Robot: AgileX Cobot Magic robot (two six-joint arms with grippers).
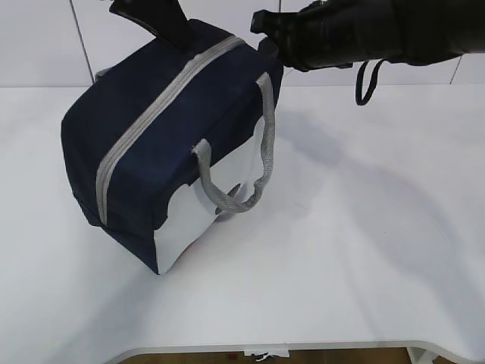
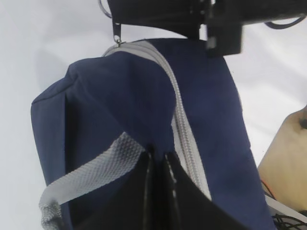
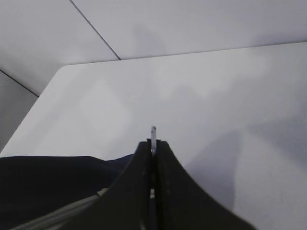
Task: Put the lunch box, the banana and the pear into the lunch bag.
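The navy lunch bag [image 1: 151, 152] stands tilted on the white table, and its grey zipper [image 1: 151, 117] looks closed along the top. A grey handle [image 1: 264, 152] hangs over its white side. My left gripper [image 1: 186, 39] comes down on the bag's far top. In the left wrist view it [image 2: 158, 155] is shut on the navy fabric beside the zipper [image 2: 184, 139]. My right gripper [image 1: 265, 34] is at the bag's far end, shut [image 3: 153, 143] on the metal ring pull [image 3: 153, 133]. The ring also shows in the left wrist view [image 2: 115, 31]. The lunch box, banana and pear are out of view.
The white table [image 1: 364, 227] stretches right of the bag, with its front edge near the bottom of the exterior view. A tiled white wall stands behind. A black cable loop [image 1: 367, 83] hangs from the right arm. A tan board [image 2: 288, 163] shows at the right edge of the left wrist view.
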